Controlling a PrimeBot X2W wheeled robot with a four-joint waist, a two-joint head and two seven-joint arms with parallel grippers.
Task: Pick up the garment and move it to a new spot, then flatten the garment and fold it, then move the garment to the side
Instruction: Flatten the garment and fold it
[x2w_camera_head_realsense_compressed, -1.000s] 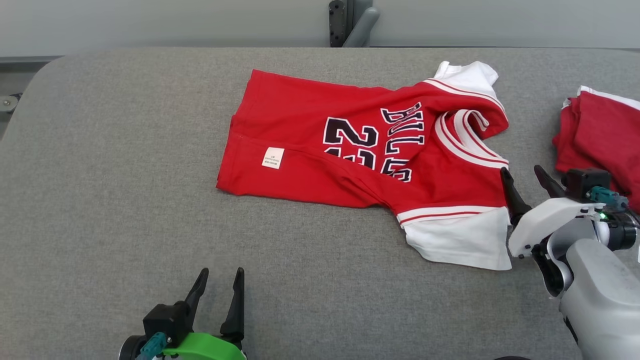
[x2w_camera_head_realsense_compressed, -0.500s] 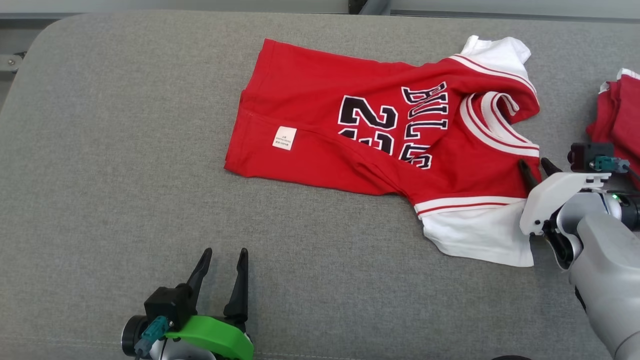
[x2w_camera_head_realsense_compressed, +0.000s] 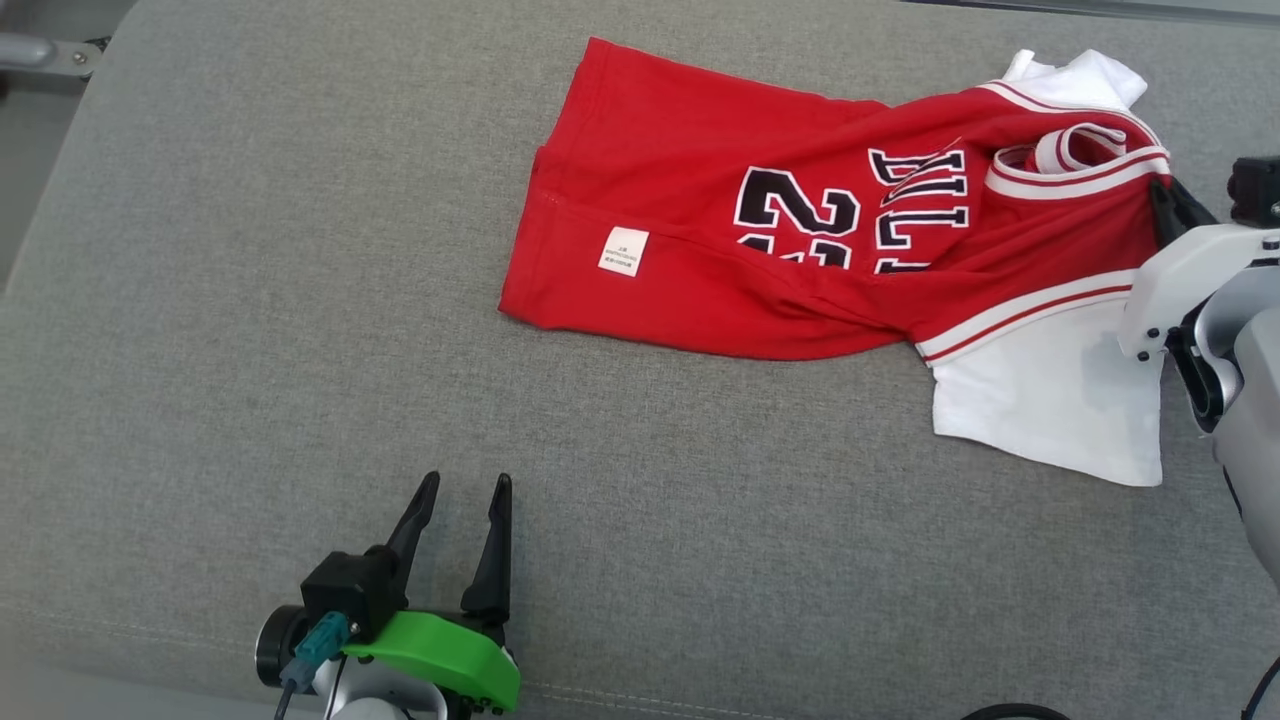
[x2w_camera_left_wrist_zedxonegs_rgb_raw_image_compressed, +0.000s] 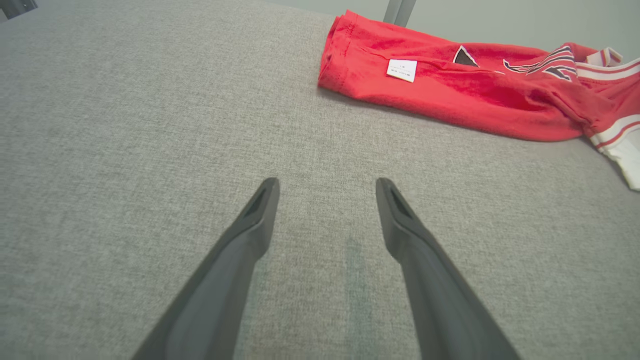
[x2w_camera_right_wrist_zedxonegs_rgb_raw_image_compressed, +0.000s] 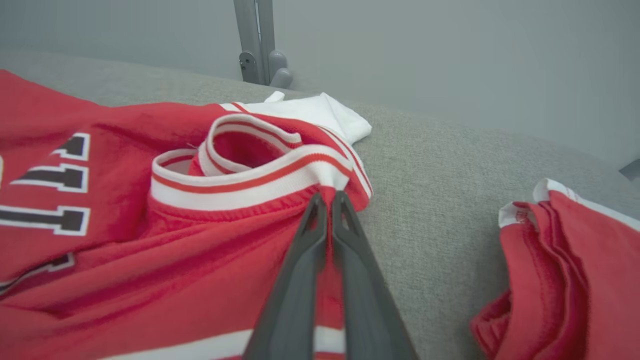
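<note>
Your right claw has its two fingers pressed together, pinching the red cloth of the jersey right at the lower edge of the striped collar band. In the head view that claw sits at the jersey's 3 o'clock end.

You have one jersey laid out on the grey padded table, toward 1 o'clock from the middle of the head view. Its long axis runs from 9 to 3 o'clock: hem at 9, collar at 3, number and lettering face up. It has two white sleeves, one at 2 o'clock and one at 5 o'clock, and one white label near the hem.

One more red-and-white garment lies bunched at 4 o'clock from the claw in the right wrist view, apart from the jersey.

Your left claw is at 7 o'clock in the head view, fingers spread wide over bare table, touching nothing and well apart from the jersey.
</note>
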